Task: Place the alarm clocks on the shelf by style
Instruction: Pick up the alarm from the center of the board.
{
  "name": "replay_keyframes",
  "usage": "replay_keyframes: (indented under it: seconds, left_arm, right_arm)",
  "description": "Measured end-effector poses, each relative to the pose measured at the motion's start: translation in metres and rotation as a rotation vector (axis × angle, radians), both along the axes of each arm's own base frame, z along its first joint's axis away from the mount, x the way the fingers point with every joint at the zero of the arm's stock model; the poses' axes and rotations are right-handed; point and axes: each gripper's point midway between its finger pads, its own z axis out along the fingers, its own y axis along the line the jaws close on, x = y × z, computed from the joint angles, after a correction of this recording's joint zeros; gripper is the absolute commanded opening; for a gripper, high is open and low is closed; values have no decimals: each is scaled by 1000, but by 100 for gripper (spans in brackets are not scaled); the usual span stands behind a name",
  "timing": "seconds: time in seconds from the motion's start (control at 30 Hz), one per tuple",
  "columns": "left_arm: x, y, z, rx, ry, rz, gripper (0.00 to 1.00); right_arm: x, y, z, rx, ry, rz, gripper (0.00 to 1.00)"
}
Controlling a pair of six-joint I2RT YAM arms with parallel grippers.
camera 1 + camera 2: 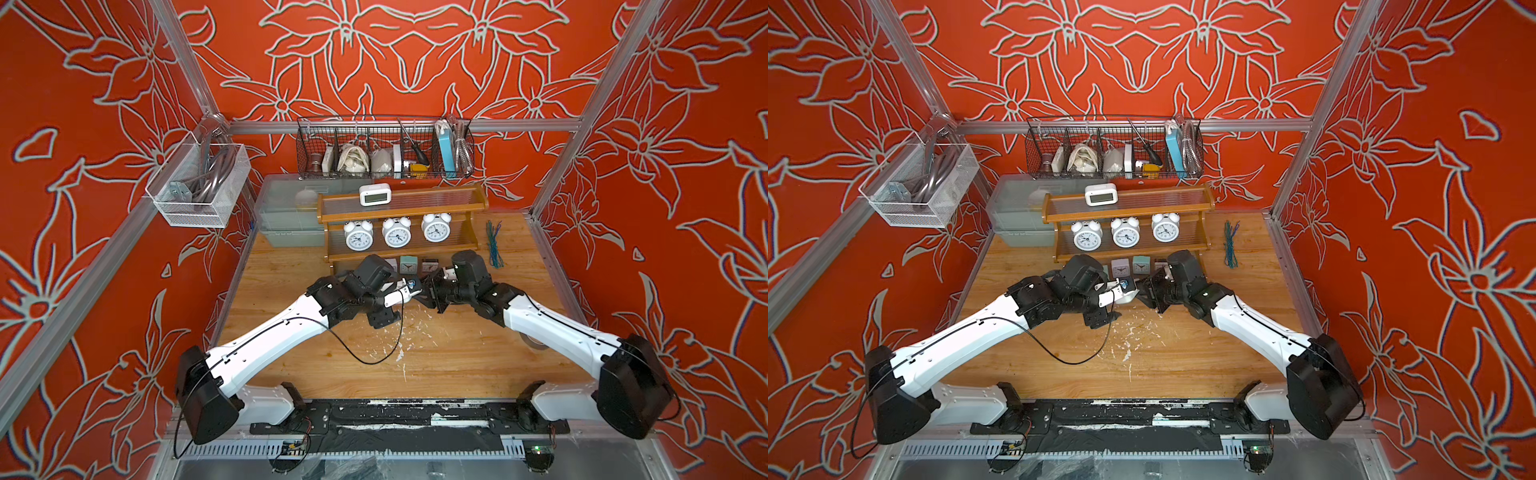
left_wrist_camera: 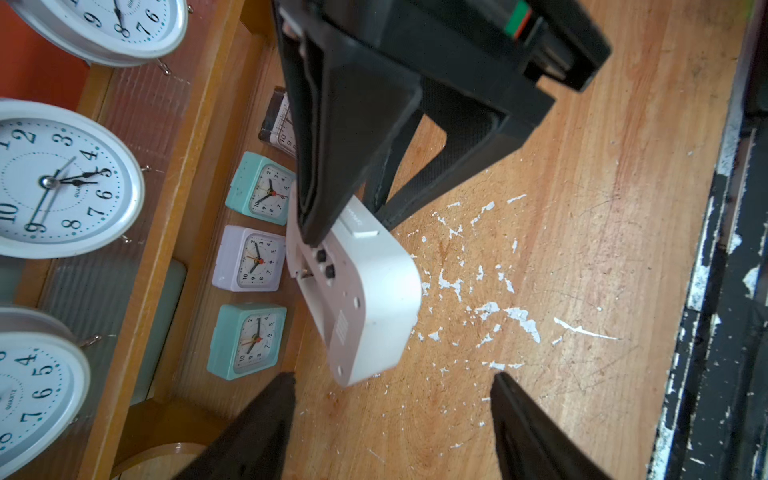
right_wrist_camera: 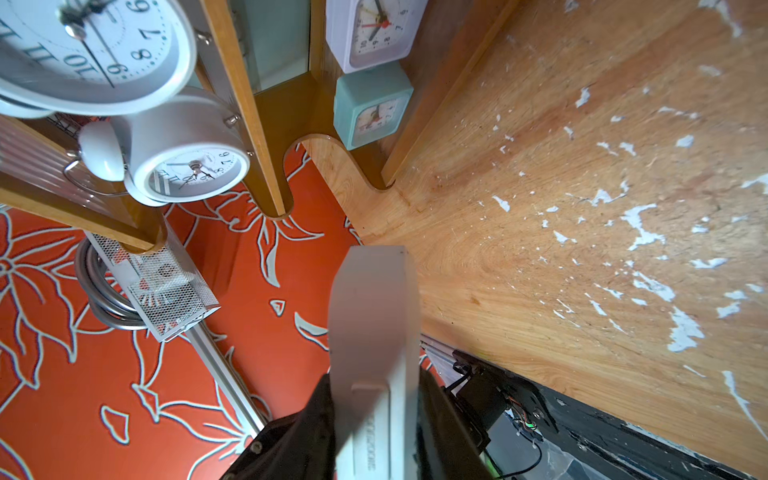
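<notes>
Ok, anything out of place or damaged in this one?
White flecks litter the wooden tabletop before the shelf, like chipped paint. A white digital clock hangs tilted in the shut right gripper, not yet shelved.

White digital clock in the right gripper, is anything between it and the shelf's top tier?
Yes: the square clocks and the twin-bell clocks on the lower tiers stand between them; above those, nothing visible does.
</notes>
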Motion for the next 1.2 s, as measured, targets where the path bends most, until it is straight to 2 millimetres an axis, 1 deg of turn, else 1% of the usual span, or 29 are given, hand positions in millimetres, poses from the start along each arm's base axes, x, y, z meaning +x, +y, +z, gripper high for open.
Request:
replay_keyframes:
  seconds: [0.13, 0.4, 0.53, 0.67, 0.77, 0.97, 1.03, 1.13, 1.2]
  left_arm:
    - [-1, 3, -12, 27, 0, 1, 67]
    - [6, 6, -23, 52, -43, 9, 57]
    - [10, 7, -26, 61, -63, 19, 48]
    - [13, 8, -24, 63, -84, 28, 36]
    - [13, 9, -25, 70, -96, 26, 30]
    - [14, 10, -24, 75, -110, 30, 17]
    - [14, 11, -23, 73, -111, 34, 14]
    - [15, 11, -21, 65, -115, 39, 11]
    - [14, 11, -20, 61, -113, 43, 10]
  right_arm:
    - [-1, 7, -3, 11, 12, 10, 25]
    - [-8, 17, -3, 27, 24, 33, 25]
    - [-11, 21, -4, 28, 26, 44, 25]
    - [-12, 22, -4, 28, 29, 46, 25]
    - [-11, 22, -5, 26, 35, 37, 27]
    - [-11, 22, -5, 30, 41, 33, 35]
    - [-11, 22, -5, 31, 41, 33, 40]
    - [-12, 24, -3, 37, 33, 43, 51]
    - [-13, 25, -3, 39, 25, 48, 60]
